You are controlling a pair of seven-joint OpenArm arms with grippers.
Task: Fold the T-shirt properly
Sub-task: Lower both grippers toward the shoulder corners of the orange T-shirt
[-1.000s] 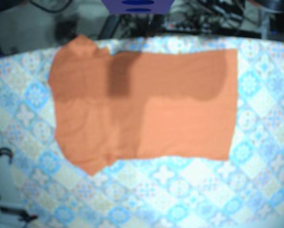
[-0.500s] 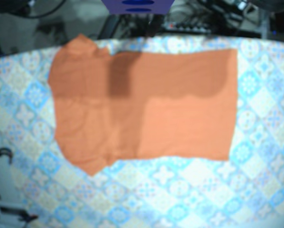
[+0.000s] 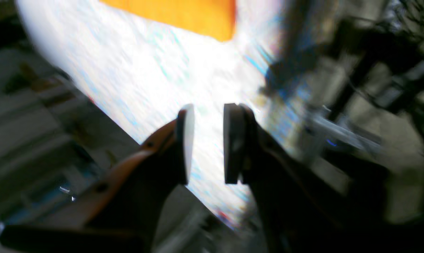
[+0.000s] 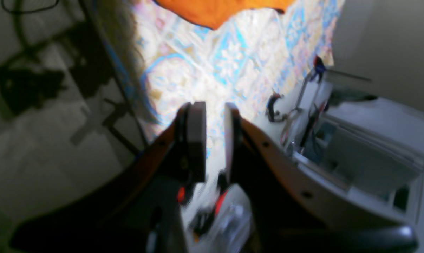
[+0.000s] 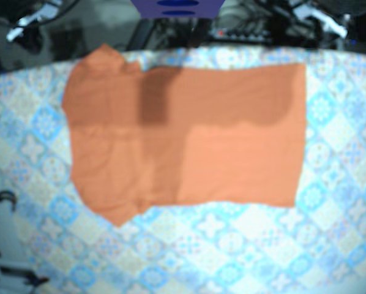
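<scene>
T-shirt (image 5: 183, 138) flat on patterned tablecloth (image 5: 232, 245), left hand (image 3: 207, 144) parted, right hand (image 4: 214, 140) parted

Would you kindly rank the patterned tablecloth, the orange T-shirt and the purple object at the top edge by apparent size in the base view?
Largest: patterned tablecloth.
Then: orange T-shirt.
Smallest: purple object, cut off by the frame edge.

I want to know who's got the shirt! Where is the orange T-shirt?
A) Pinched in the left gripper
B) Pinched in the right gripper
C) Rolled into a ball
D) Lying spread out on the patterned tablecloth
D: the orange T-shirt lies spread on the patterned tablecloth, while the left gripper and right gripper hold nothing between their jaws.
</scene>
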